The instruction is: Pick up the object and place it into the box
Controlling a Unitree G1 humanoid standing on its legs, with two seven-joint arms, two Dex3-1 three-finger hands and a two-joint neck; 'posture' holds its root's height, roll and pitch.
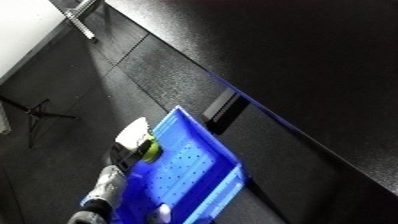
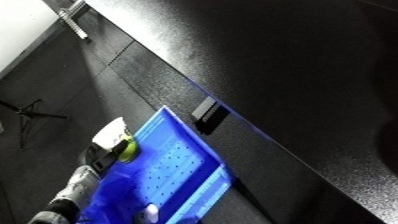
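White object [image 1: 152, 148] with a yellow-green part is at the blue bin's [image 1: 200, 165] left rim, against the left hand [image 1: 127, 150]; grip unreadable. Bin plastic, perforated floor. Dark speckled table [image 1: 293, 55].

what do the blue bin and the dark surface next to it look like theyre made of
Blue bin: probably moulded plastic, judging by its uniform saturated colour, thin straight walls and dotted floor. Dark surface: matte with a fine speckled grain, possibly rubber or textured laminate; the material cannot be told.
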